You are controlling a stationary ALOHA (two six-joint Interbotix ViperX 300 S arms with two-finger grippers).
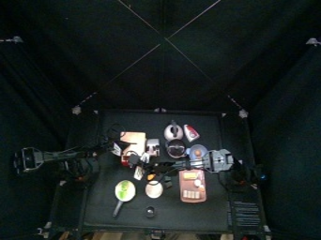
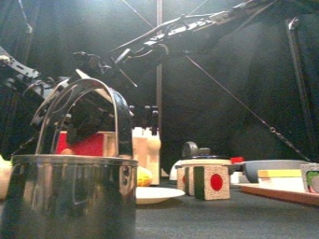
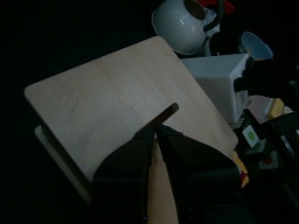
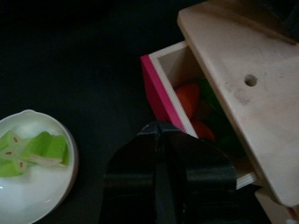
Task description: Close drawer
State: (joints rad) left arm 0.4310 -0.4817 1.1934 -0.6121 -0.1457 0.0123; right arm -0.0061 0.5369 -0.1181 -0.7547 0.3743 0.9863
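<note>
A light wooden cabinet point(image 4: 251, 66) holds a drawer point(image 4: 187, 96) with a pink front point(image 4: 158, 83). The drawer stands pulled out, with red and green things inside. My right gripper point(image 4: 156, 129) is closed to a narrow slit at the near end of that pink front. In the left wrist view my left gripper point(image 3: 170, 118) is over the middle of the cabinet's flat top panel point(image 3: 117, 96), with a strip of wood showing between its jaws. From above, the cabinet point(image 1: 131, 139) sits left of the table's middle. The left arm point(image 1: 56, 159) reaches it from the left.
A white frying pan of green pieces point(image 4: 30, 162) lies close beside the open drawer. A white kettle and a red and white iron stand beyond the cabinet. A big metal pot point(image 2: 75, 191) fills the front view, with a dotted cube point(image 2: 206, 179) to its right.
</note>
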